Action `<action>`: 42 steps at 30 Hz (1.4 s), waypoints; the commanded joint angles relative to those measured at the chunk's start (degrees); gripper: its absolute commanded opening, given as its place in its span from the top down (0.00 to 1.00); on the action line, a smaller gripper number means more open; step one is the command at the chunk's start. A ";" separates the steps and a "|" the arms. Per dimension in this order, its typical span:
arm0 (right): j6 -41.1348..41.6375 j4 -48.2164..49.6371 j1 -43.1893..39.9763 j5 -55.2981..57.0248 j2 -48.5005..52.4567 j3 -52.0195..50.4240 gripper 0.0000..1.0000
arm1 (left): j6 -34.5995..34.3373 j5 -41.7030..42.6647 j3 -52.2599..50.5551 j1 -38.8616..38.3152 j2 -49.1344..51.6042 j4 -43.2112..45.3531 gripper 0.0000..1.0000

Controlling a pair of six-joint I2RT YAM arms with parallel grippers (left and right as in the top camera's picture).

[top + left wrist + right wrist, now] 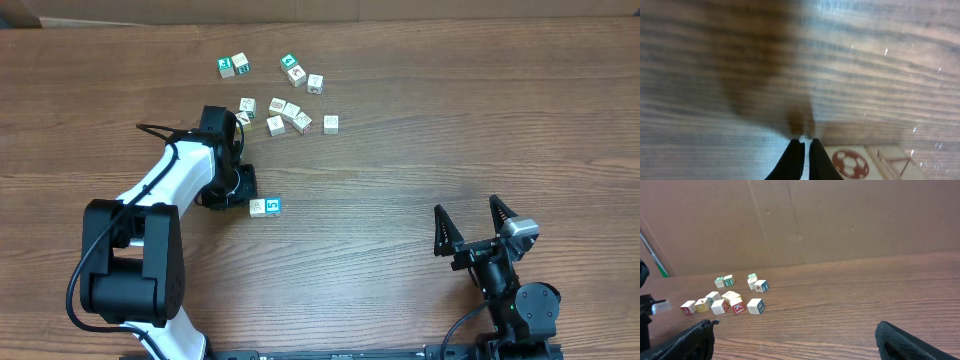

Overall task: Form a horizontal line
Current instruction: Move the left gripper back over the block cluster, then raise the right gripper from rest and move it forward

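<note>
L end effector (242, 189) sits low over the tabletop (420, 150), clenched on nothing; wrist cam shows its fingertips (796, 150) nearly meeting. Just right of it, a whitish cube (258, 207) touches the blue "5" cube (273, 205), a two-cube row at mid-tabletop. Only L wrist cam shows the prints: red football (850, 164), line-drawn triangle (895, 165). Loose cluster (290, 112) lies farther back, green-faced cubes (292, 68) beyond. "5" is the sole legible text. R end effector (470, 225) is spread wide, empty, well apart.
</note>
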 commanded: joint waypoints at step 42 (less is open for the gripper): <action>-0.31 2.23 -0.26 1.18 -0.46 -0.61 0.00 | -1.44 -5.77 22.21 11.04 0.50 -5.40 0.01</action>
